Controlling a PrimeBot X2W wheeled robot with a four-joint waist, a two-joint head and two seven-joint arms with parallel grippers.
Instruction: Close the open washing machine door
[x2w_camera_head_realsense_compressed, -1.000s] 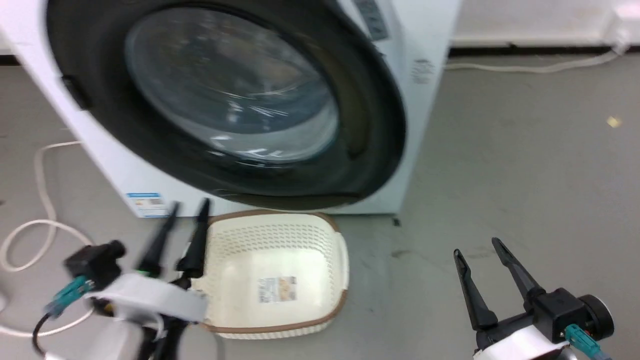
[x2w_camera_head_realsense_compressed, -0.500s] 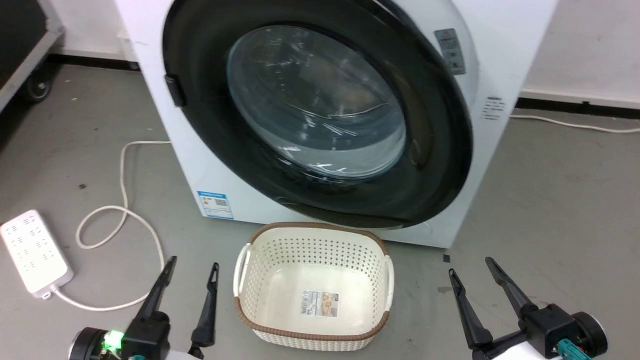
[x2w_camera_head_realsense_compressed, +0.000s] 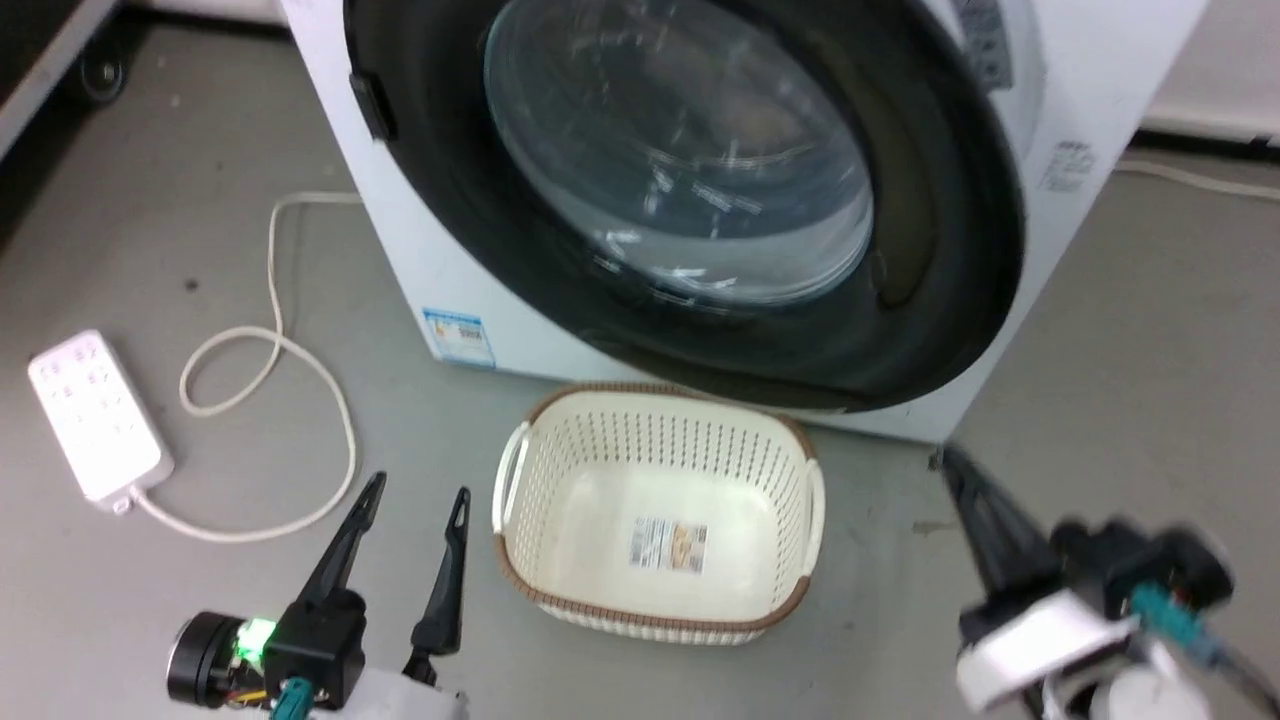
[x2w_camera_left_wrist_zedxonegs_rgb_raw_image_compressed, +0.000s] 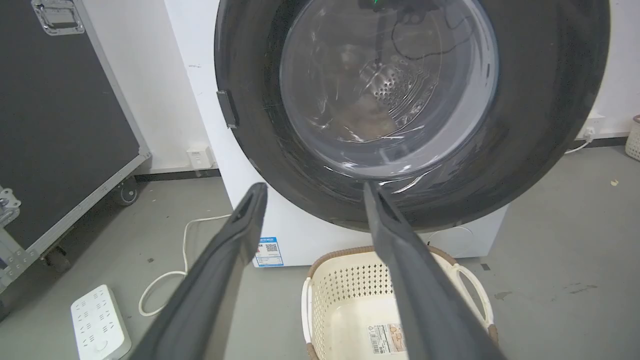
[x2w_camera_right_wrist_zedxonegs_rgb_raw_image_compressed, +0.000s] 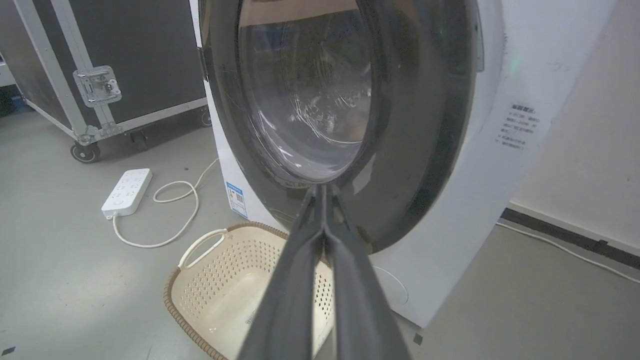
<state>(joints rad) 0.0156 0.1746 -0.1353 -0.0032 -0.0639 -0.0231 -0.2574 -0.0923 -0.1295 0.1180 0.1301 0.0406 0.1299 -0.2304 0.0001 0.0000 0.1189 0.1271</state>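
**Door standing partly open at machine front; left fingers spread, right fingers pressed together**

The washing machine door (x2w_camera_head_realsense_compressed: 700, 190) is seen at the top of the head view, its black rim standing out from the white front of the washing machine (x2w_camera_head_realsense_compressed: 430, 270). A gap between rim and front is made out from the right wrist view. It is not latched. The steel drum is glimpsed through the glass bowl in the left wrist view.

The left gripper (x2w_camera_head_realsense_compressed: 418, 490) is held low at the lower left above the grey floor (x2w_camera_head_realsense_compressed: 1130, 380), fingers spread wide with nothing between them. It is pointed towards the lower part of the door and kept well apart from it.

The right gripper (x2w_camera_head_realsense_compressed: 952, 462) is blurred at the lower right. Its fingers are pressed tip to tip in the right wrist view, and nothing is gripped. No contact with the door is seen.

A cream laundry basket (x2w_camera_head_realsense_compressed: 660, 440) with a brown rim is set on the floor just in front of the machine, between the two grippers. A white power strip (x2w_camera_head_realsense_compressed: 95, 415) with a looped cord (x2w_camera_head_realsense_compressed: 270, 350) lies to the left. A black flight case (x2w_camera_left_wrist_zedxonegs_rgb_raw_image_compressed: 55, 125) on castors is noted beside the machine.
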